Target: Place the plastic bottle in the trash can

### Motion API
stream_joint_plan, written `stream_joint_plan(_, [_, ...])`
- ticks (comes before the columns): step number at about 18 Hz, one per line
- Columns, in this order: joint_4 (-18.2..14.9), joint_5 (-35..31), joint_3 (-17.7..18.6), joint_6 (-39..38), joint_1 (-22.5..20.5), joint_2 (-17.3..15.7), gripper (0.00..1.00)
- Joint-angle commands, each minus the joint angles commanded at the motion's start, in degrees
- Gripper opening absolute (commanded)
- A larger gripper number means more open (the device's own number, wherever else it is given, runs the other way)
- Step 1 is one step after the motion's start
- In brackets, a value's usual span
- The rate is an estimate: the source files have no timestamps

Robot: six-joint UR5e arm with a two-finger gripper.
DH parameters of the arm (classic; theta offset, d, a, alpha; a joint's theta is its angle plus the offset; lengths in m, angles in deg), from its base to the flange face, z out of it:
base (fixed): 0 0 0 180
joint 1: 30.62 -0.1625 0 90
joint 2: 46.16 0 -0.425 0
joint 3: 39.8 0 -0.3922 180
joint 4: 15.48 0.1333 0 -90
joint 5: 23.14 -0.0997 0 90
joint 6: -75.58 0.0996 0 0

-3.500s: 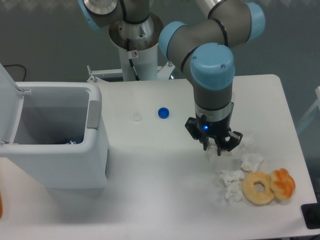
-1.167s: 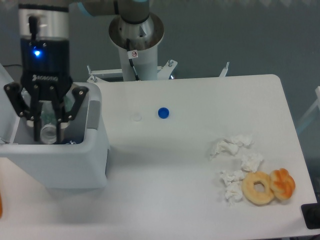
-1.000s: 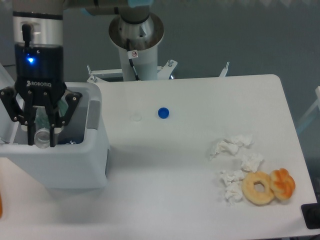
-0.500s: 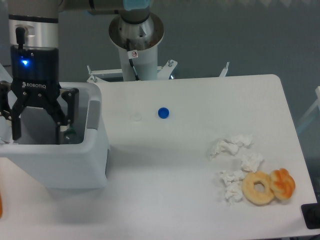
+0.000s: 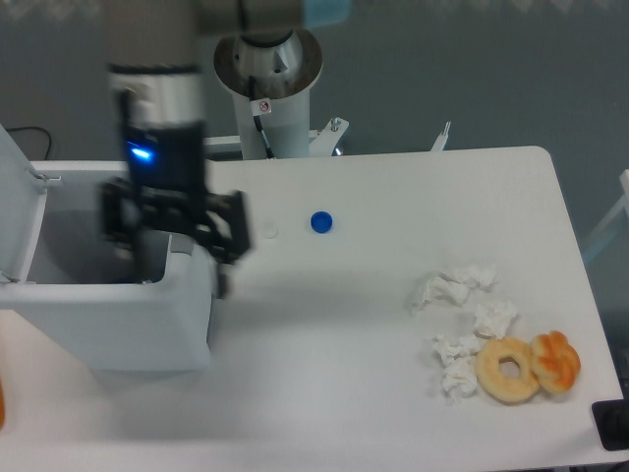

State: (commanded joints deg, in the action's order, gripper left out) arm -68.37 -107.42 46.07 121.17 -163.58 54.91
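Hanging over the right-hand rim of the trash can (image 5: pixel 147 315), the pincer (image 5: pixel 177 270) is smeared by motion blur, yet its two fingers read as spread wide apart, one inside the bin's opening and one outside its right wall, with nothing visible between them. The plastic bottle cannot be made out anywhere in view; judged from the empty fingers and the bare bench (image 5: pixel 373 393), it most likely lies down inside the bin, below and to the left of the pincer, hidden by the front wall. Its long axis therefore cannot be stated. If so, the task appears done and the coming move needs only a clear withdrawal past the rim. The bin's floor is concealed, and its raised lid (image 5: pixel 20 211) is cut off at the left edge. Well apart to the right lie a blue cap (image 5: pixel 320 222) and crumpled tissues (image 5: pixel 462 317).
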Motion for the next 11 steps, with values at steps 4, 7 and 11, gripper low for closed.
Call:
stream_joint_plan(4, [-8.3, 0.0, -0.9, 11.0, -6.7, 2.6, 1.0])
stream_joint_plan(7, [-13.6, 0.0, -0.7, 20.7, -10.2, 3.6, 1.0])
stream_joint_plan(11, [-14.1, -0.1, -1.0, 24.2, -11.7, 8.1, 1.0])
